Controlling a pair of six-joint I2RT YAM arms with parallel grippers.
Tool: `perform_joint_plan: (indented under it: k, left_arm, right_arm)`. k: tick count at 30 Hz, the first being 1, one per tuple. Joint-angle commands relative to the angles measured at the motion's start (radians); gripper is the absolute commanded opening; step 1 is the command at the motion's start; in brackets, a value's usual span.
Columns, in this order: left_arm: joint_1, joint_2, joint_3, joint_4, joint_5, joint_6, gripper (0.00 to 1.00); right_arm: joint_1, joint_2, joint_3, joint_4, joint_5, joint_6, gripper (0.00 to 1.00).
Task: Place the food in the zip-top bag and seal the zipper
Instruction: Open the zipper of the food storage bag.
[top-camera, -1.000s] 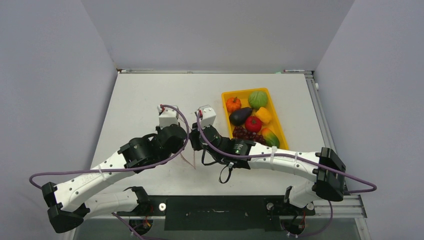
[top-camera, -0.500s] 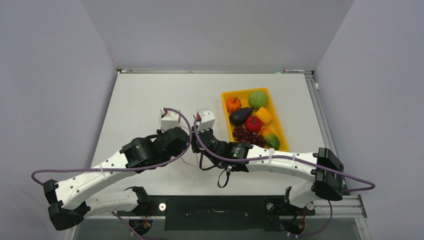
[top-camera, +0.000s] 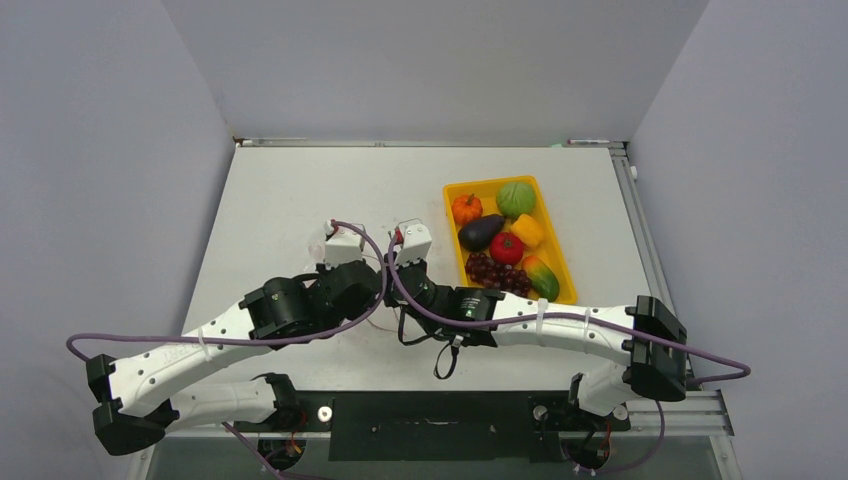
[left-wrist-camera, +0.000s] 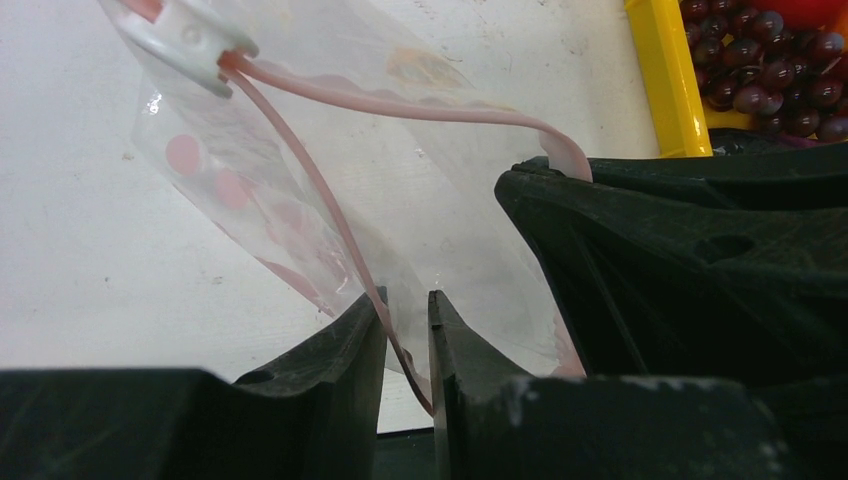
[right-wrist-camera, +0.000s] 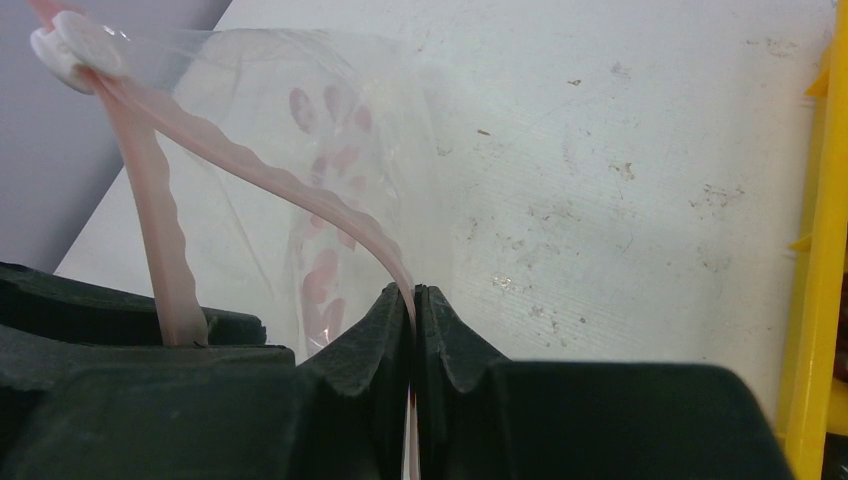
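Observation:
The clear zip-top bag (left-wrist-camera: 290, 230) with pinkish-red dots stands with its mouth spread between my two grippers at the table's centre; it also shows in the right wrist view (right-wrist-camera: 320, 200). The zipper (right-wrist-camera: 270, 178) splits at its white slider (right-wrist-camera: 65, 45) into two strips. My right gripper (right-wrist-camera: 413, 290) is shut on one strip. The other strip runs down into the narrow gap of my left gripper (left-wrist-camera: 405, 295), whose jaws stand slightly apart. The food lies in the yellow tray (top-camera: 490, 183): pumpkin (top-camera: 466, 208), eggplant (top-camera: 480, 232), grape cluster (top-camera: 490, 270), and green (top-camera: 516, 198) and red (top-camera: 507, 248) pieces.
The tray stands right of the grippers, its wall (left-wrist-camera: 668, 80) close to the bag, with grapes (left-wrist-camera: 760, 60) behind it. The right gripper's black body (left-wrist-camera: 680, 260) sits right beside the left fingers. Grey walls enclose the table on three sides.

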Motion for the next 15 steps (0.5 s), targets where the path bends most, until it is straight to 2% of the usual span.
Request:
perform_joint_plan:
  k: [1,8,15]
  left_arm:
    - [-0.014,-0.018,0.047,-0.01,-0.022,-0.057,0.2]
    - [-0.028,-0.025,0.059,-0.028,-0.037,-0.075,0.24]
    - [-0.043,-0.035,0.057,-0.053,-0.072,-0.09,0.24]
  right_arm:
    - [0.014,0.017,0.018,0.029,0.038,0.022,0.05]
    - [0.019,0.029,0.024,0.028,0.046,0.037,0.05]
    - [0.027,0.033,0.028,0.031,0.05,0.04,0.05]
